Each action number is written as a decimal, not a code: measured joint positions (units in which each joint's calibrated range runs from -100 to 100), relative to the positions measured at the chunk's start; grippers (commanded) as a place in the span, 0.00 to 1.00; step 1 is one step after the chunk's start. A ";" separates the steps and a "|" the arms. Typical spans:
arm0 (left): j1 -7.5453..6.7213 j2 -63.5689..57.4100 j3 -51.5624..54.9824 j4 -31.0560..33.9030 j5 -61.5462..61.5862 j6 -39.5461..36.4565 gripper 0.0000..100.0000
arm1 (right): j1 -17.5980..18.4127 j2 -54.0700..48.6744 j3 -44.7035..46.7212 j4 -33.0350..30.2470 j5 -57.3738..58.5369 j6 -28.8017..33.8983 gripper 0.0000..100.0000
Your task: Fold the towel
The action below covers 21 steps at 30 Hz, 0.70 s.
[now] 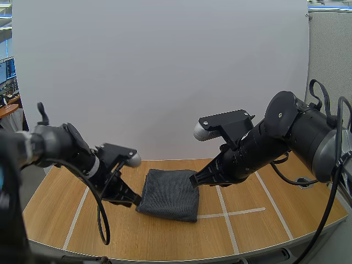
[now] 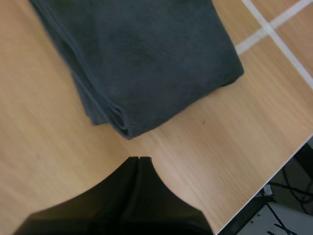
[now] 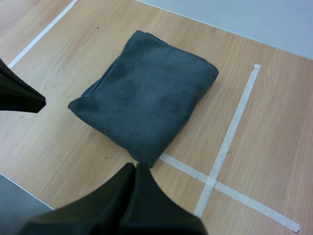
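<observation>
Two grippers: I see both fingers-down at the towel's edges, one on either side, and neither is holding cloth.
Towel (image 1: pixel 169 195): dark grey and folded into a thick, roughly square pad. It lies flat on the table (image 1: pixel 264 220) near the middle. In the left wrist view (image 2: pixel 146 63) stacked layers show along one edge.
Left gripper (image 1: pixel 133 202): in the high view it is at about 8 o'clock from the towel, by the near left corner. My left wrist view (image 2: pixel 139 159) shows the fingers pressed together into one dark wedge. The tip is just short of the corner, with a strip of bare wood between.
Right gripper (image 1: pixel 193 180): at about 2 o'clock from the towel, by its far right corner. My right wrist view (image 3: pixel 135 166) shows the fingers pressed together with nothing between them. The tip is right beside the towel's (image 3: pixel 146 105) corner, and I cannot tell whether it touches.
Other arm seen from the right wrist: the left gripper (image 3: pixel 22 95) is a dark point close to the towel's left corner.
Tape lines (image 1: pixel 225 214): white strips on the wood that cross at about 4 o'clock from the towel. One strip runs up to the towel's right edge.
</observation>
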 measured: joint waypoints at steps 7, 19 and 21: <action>0.00 5.46 -4.32 -4.38 2.29 3.79 0.00 | 0.00 9.59 0.00 5.45 -0.56 -6.15 0.00; 0.00 6.84 -5.44 -8.29 3.02 6.77 0.00 | 0.00 36.01 0.00 14.84 -6.21 -17.75 0.00; 0.00 8.14 -5.44 -8.41 2.34 7.03 0.00 | 0.00 38.36 0.00 16.08 -8.21 -19.28 0.00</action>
